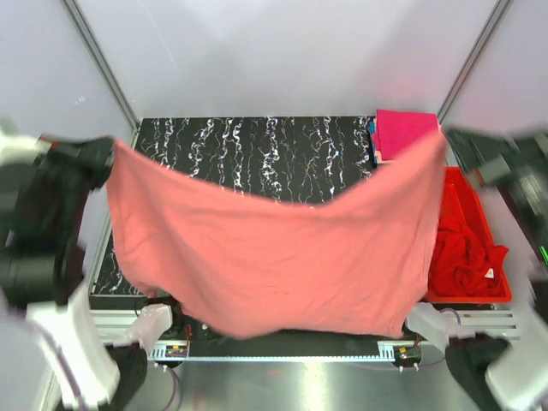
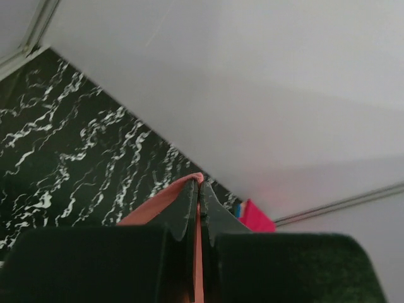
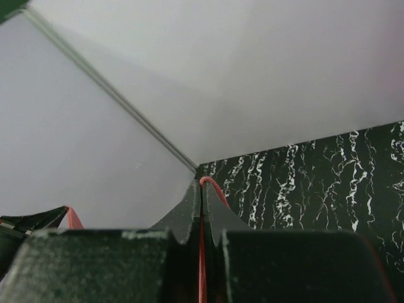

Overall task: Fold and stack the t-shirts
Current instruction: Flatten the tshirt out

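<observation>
The black worktop (image 1: 257, 154) with white veining fills the middle of the top view, with pale walls around it.

In front of it, the salmon-pink t-shirt (image 1: 274, 248) is spread wide in the air between your two arms and hides most of the worktop's near half. Its top edge sags in a shallow curve between the two held corners. Its bottom edge hangs in front of the worktop's near edge. Whether the cloth touches the worktop cannot be told.

A red bin (image 1: 469, 299) sits at the right side of the worktop, partly behind the right edge of the spread shirt. A red t-shirt (image 1: 458, 253) lies crumpled inside it.

A magenta t-shirt (image 1: 404, 130) lies folded flat at the far right corner of the worktop, just beyond the bin. A thin blue edge (image 1: 373, 137) shows along its left side. The left wrist view also catches a corner of this shirt (image 2: 255, 218) against the far wall.

Your left pincer (image 1: 104, 161) is raised at the left, blurred in the top view. In its wrist view the pincer (image 2: 201, 186) is closed, its jaws pressed together on a fold of the salmon-pink cloth (image 2: 158, 205).

Your right pincer (image 1: 452, 141) is raised at the right, also blurred from above. Its wrist view shows the pincer (image 3: 202, 186) closed as well, with a thin strip of the same cloth (image 3: 202, 252) pinched between the jaws.
</observation>
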{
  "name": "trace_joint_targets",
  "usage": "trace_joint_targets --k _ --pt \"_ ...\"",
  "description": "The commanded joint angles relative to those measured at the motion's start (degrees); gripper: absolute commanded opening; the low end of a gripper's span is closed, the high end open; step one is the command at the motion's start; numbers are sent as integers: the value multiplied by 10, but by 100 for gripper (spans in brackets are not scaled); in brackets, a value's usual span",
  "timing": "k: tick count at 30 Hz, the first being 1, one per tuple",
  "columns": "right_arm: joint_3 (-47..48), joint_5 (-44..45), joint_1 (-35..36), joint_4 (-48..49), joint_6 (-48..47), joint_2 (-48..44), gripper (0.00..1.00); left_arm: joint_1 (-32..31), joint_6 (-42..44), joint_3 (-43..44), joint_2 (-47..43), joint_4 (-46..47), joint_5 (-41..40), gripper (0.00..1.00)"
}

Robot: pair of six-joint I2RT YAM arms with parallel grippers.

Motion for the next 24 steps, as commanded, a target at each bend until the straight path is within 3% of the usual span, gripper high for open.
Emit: trace_joint_targets --k 1,7,11,14,16,20,24 --pt "-1 29 -1 96 4 163 0 0 27 -8 119 52 -4 0" --pt "94 62 -1 155 -13 355 0 0 47 80 295 135 16 0" --pt "256 81 -1 178 -49 471 0 7 45 199 381 198 16 0" --pt "336 22 -27 199 -11 525 0 15 29 275 442 214 39 0" --pt "318 13 -43 243 5 506 0 18 20 305 452 234 40 0" --pt "218 11 -43 305 -14 445 0 26 31 272 429 284 39 0" --pt "165 4 -43 261 -40 409 0 32 59 134 365 327 41 0"
